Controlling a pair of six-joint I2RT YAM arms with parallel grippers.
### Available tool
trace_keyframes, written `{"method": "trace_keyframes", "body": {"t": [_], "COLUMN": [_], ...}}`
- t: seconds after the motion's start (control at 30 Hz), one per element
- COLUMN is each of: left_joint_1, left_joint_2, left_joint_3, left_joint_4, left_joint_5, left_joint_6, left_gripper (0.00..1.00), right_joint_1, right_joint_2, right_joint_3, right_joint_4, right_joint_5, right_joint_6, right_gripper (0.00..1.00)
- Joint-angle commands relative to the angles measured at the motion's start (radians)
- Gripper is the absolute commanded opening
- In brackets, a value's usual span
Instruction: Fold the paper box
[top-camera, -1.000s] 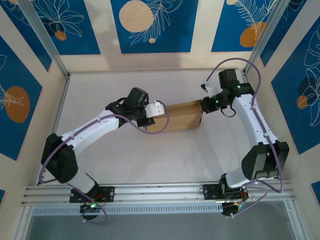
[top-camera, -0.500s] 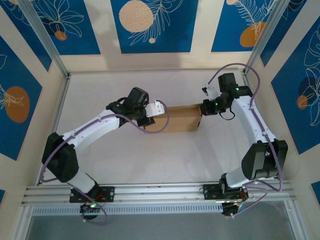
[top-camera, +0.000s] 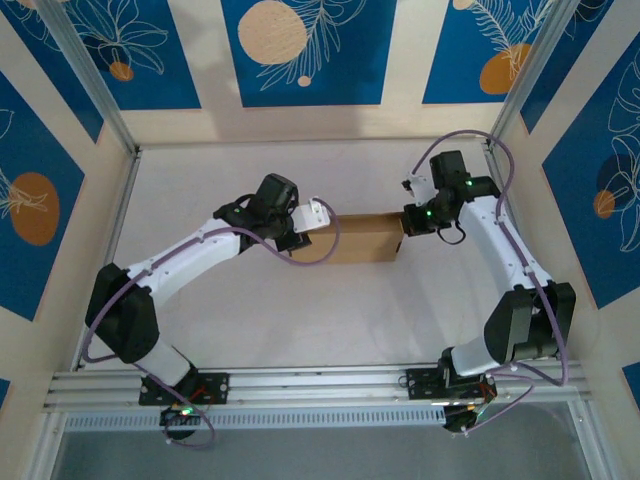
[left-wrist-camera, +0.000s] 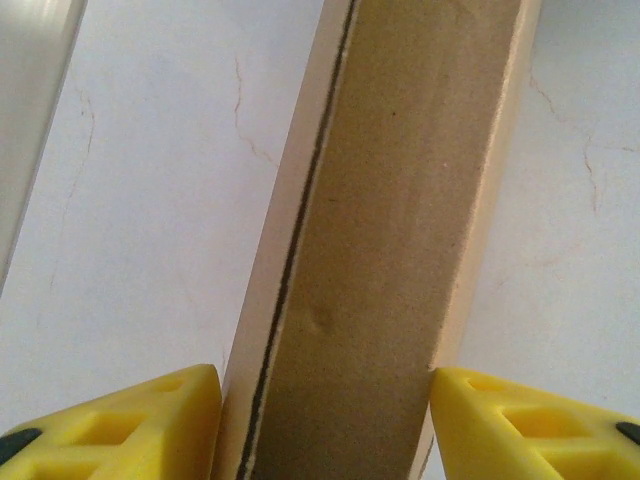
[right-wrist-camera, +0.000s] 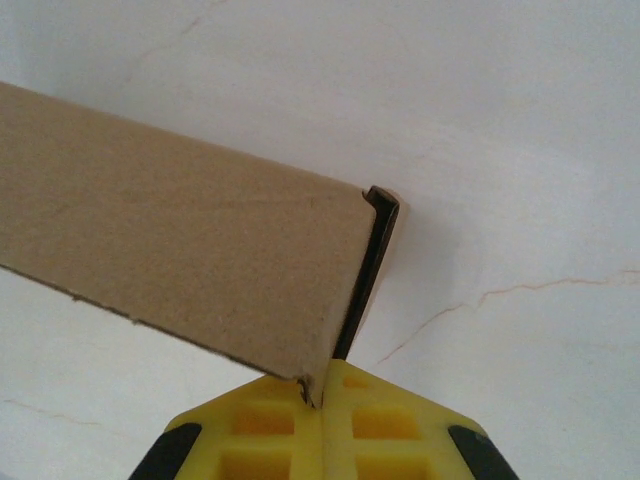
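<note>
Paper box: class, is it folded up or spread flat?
Folded up: the paper box shows a raised wall and a formed corner.

We see the paper box (left-wrist-camera: 400, 200) as a narrow brown band rising from bottom to top, leaning slightly right, a dark seam along its left side, with the left gripper (left-wrist-camera: 325, 420) setting its yellow fingertips (left-wrist-camera: 150, 420) against both long sides, above a white, finely cracked table (left-wrist-camera: 150, 200).
</note>
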Motion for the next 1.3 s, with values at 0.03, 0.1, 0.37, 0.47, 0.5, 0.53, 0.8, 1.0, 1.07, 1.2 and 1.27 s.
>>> {"method": "trace_keyframes", "body": {"t": [0.03,0.1,0.37,0.47,0.5,0.53,0.8,1.0,1.07,1.2,1.27], "left_joint_1": [0.019,0.021,0.081,0.086,0.091,0.095,0.111,0.115,0.115,0.118,0.12], "left_joint_2": [0.028,0.019,-0.153,-0.22,-0.241,-0.255,-0.269,-0.259,-0.231,-0.191,-0.176], "left_joint_3": [0.016,0.019,0.016,-0.013,-0.029,-0.043,-0.117,-0.167,-0.151,-0.126,-0.12], "left_joint_4": [0.005,0.015,0.057,0.067,0.072,0.073,-0.017,0.01,-0.004,-0.025,-0.031], "left_joint_5": [-0.033,-0.025,0.089,0.032,0.008,-0.009,-0.005,-0.006,-0.015,-0.014,-0.005], "left_joint_6": [-0.026,-0.061,-0.258,-0.277,-0.279,-0.282,-0.319,-0.318,-0.318,-0.32,-0.324], "left_gripper": [0.57,0.58,0.76,0.8,0.81,0.82,0.75,0.69,0.64,0.49,0.42], "right_joint_1": [0.014,0.015,0.014,0.014,0.014,0.015,0.015,0.015,0.016,0.021,0.024], "right_joint_2": [-0.026,-0.042,-0.033,-0.018,-0.015,-0.013,-0.024,-0.038,-0.044,-0.051,-0.052], "right_joint_3": [-0.082,-0.104,-0.082,-0.077,-0.076,-0.077,-0.088,-0.095,-0.097,-0.102,-0.102], "right_joint_4": [0.019,0.052,0.084,0.089,0.091,0.095,0.12,0.127,0.127,0.129,0.127], "right_joint_5": [0.116,0.12,0.093,0.08,0.077,0.073,0.051,0.033,0.032,0.03,0.031], "right_joint_6": [-0.013,-0.001,0.014,0.006,0.003,0.001,0.001,0.004,0.004,0.003,0.003], "right_gripper": [0.0,0.0,0.0,0.0,0.0,0.0,0.0,0.0,0.0,0.0,0.0]}}
